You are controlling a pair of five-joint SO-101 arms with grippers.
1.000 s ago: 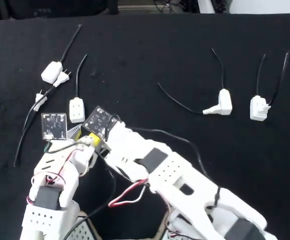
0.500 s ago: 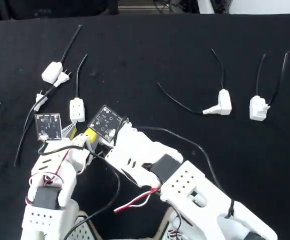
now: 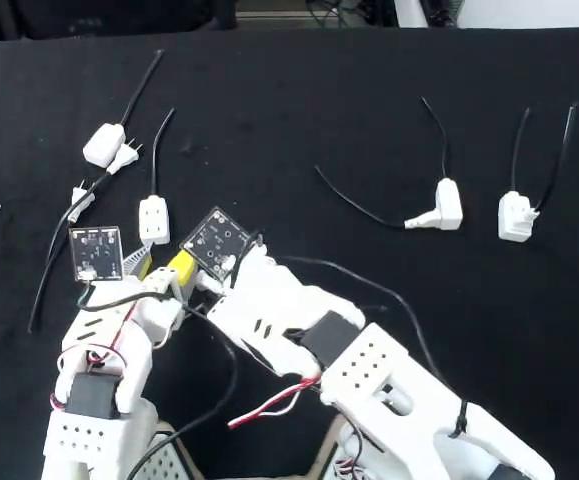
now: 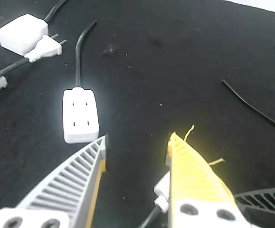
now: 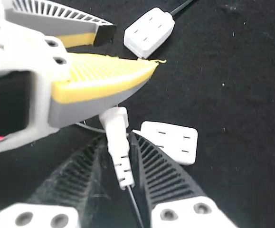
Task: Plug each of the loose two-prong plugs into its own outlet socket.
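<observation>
Gripping a white plug (image 5: 119, 159) tight in the right gripper (image 5: 118, 138), near the white socket (image 4: 80, 115). Holding nothing in the left gripper (image 4: 137, 137), fingers wide apart, just beside that socket.

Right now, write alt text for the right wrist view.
The right arm's dark jaws clamp a white plug. The left arm's yellow and grey jaws sit open just past it; a near socket and a far socket lie on the black table.

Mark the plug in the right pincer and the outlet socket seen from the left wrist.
plug (image 5: 118, 149): right wrist view, on its white body.
outlet socket (image 4: 80, 115): left wrist view, middle of its slotted face.
</observation>
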